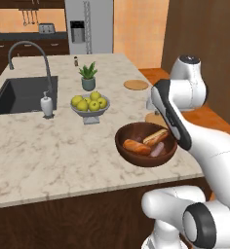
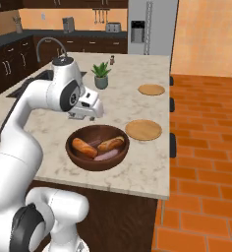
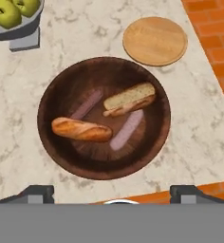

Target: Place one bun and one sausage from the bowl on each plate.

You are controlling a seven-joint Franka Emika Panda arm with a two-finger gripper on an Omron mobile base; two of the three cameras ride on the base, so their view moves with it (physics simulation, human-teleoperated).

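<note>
Second sausage (image 3: 86, 106) — hand view clearest.

A dark reddish-brown bowl (image 3: 52, 85) is seen on a beige veined marble counter (image 3: 85, 33). Golden-brown buns (image 3: 80, 129) and pale pink sausages (image 3: 127, 129) are shown; the plates (image 3: 154, 41) are tan.

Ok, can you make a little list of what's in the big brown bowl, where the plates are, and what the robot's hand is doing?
bowl: wooden, on the counter near its front edge
in bowl: two buns, two pinkish sausages
near plate: wooden, nothing on it, just beyond the bowl
far plate: wooden, nothing on it
gripper: open, above the bowl, holding nothing
fruit bowl: grey, yellow-green apples
</note>
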